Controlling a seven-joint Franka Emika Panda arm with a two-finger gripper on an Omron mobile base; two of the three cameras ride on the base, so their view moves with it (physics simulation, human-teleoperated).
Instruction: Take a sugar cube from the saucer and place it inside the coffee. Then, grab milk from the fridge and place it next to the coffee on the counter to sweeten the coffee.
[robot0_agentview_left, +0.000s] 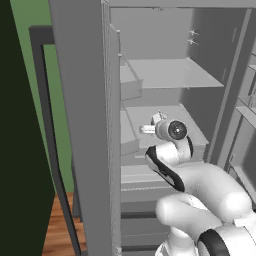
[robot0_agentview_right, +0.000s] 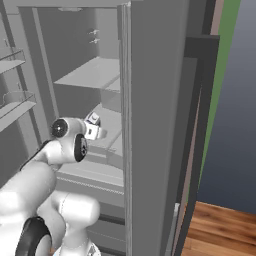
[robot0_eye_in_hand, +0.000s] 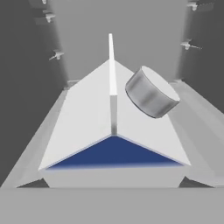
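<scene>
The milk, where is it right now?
The milk is inside the fridge, on a middle shelf. In the hand view it sits right in front of the gripper, gable top and grey cap facing the camera.

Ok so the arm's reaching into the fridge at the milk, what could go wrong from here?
The milk sits right up against the camera, its gable ridge and grey cap facing the hand, so the pincer might close on the sloped top and slip. The fridge shelf is tight; lifting could knock the carton against the walls.
</scene>
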